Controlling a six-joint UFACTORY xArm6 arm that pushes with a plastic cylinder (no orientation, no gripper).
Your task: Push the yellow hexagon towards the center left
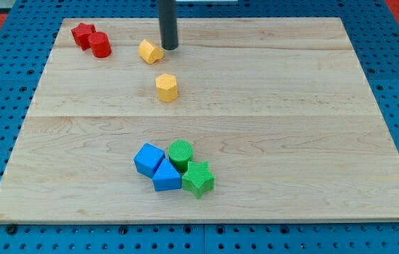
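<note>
Two yellow blocks lie in the upper middle of the wooden board [291, 106]. The lower one is the yellow hexagon [166, 87]. The upper one is a yellow block [150, 51] whose shape I cannot make out. My tip [169, 46] rests on the board just to the right of the upper yellow block, close to it or touching. It is above the hexagon in the view and apart from it.
A red star [82, 33] and a red cylinder [100, 44] touch near the top left corner. Near the bottom middle a blue cube [148, 159], a blue block [166, 176], a green cylinder [181, 152] and a green star [198, 178] are clustered together.
</note>
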